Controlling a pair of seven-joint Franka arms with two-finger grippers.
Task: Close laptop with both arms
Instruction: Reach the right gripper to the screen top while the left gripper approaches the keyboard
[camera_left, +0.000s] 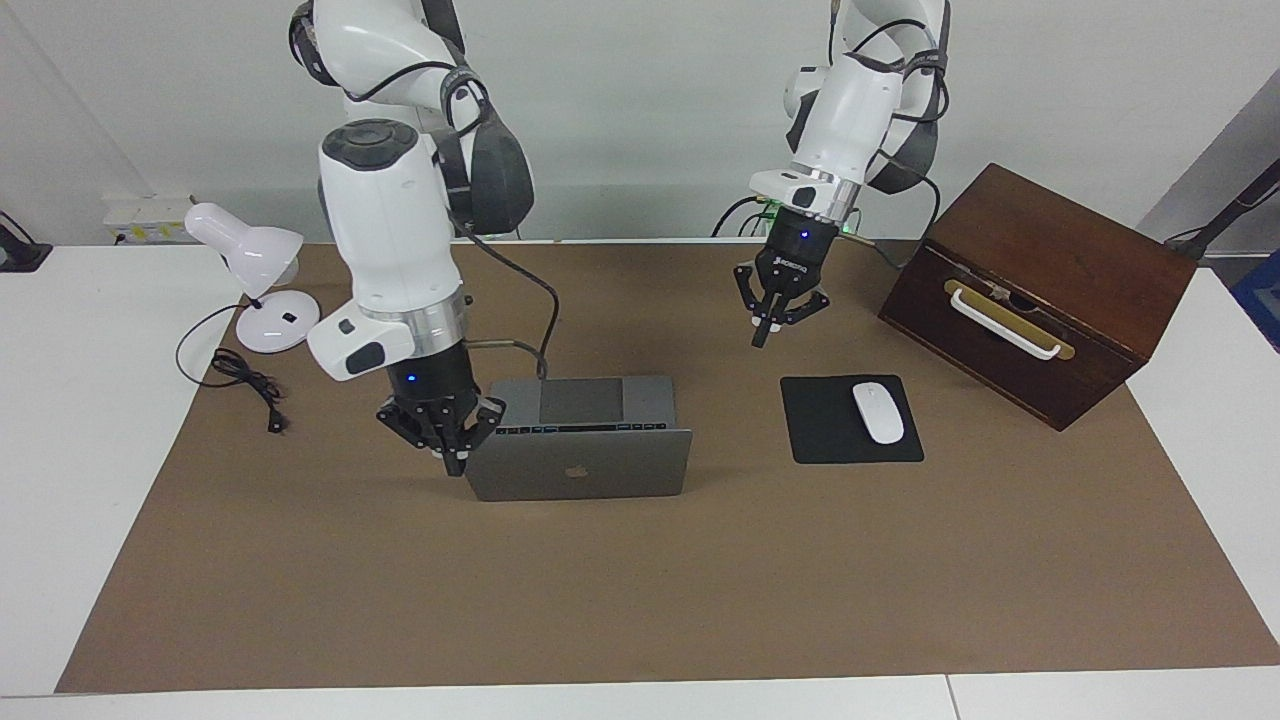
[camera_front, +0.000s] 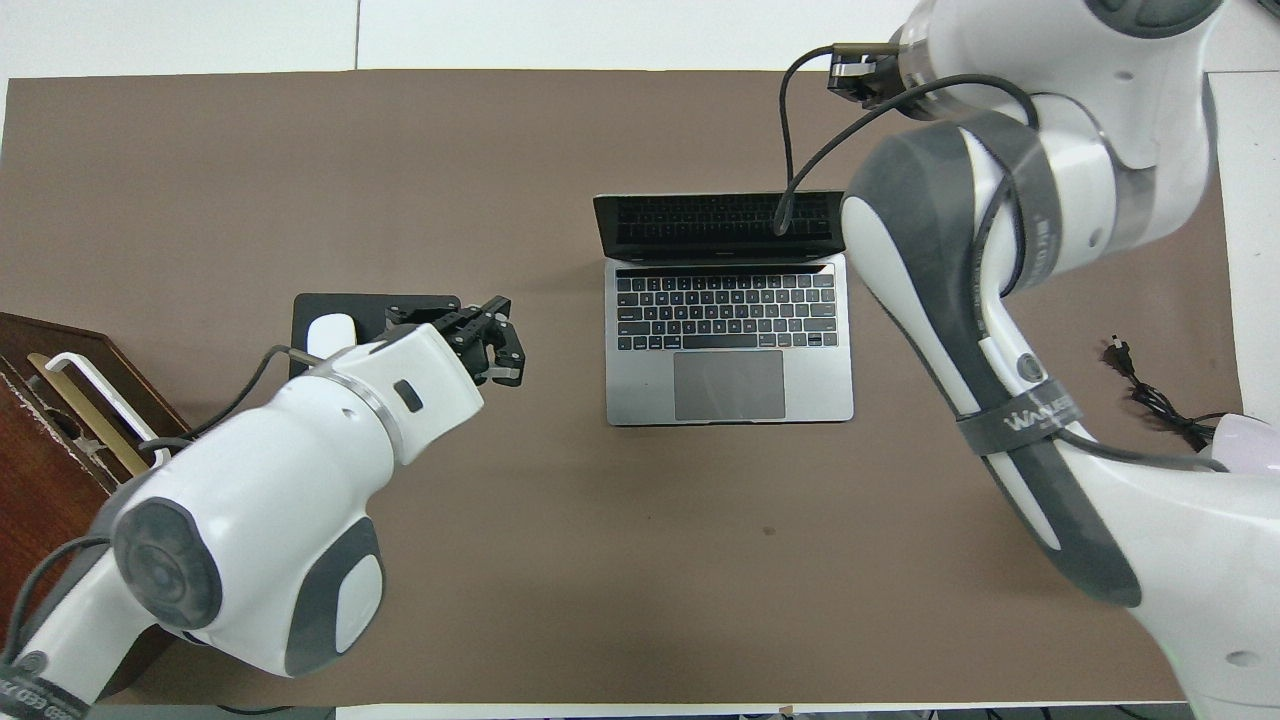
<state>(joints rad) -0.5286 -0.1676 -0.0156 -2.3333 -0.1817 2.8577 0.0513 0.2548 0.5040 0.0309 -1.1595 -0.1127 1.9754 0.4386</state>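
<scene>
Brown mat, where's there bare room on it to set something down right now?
The widest bare stretch is the mat strip farther from the robots than the laptop and mouse pad. Another lies between the laptop and the robots. It is crowded around the right claw at the lid's corner, and the wooden box.

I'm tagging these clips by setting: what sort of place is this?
Probably a robotics lab staged as an office desk: a thin silver-grey laptop, a white mouse on a black pad and a white desk lamp sit near two white arms.
</scene>
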